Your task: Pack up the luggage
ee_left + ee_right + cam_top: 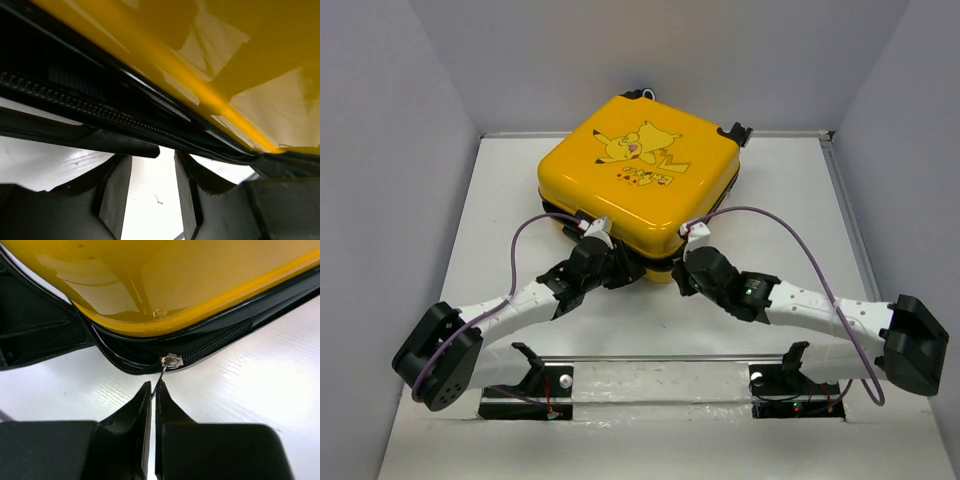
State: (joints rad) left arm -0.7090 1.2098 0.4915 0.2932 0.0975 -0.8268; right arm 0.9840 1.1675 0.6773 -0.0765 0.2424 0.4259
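The luggage (640,170), a yellow hard-shell case with a Pikachu cartoon, lies flat at the back middle of the table with its lid down. Both grippers sit at its near edge. My right gripper (153,390) is shut on the thin metal pull tab (161,375) of the silver zipper slider (171,361), which sits on the black zipper track at the case's rounded corner. My left gripper (152,167) is open just under the case's seam, with only white table showing between its fingers (116,192). Zipper teeth (100,112) run above it, under the yellow shell (240,60).
The white table (800,200) is boxed in by grey walls on three sides. Two black arm mounts (540,385) (795,380) stand at the near edge. Purple cables (790,225) loop over both arms.
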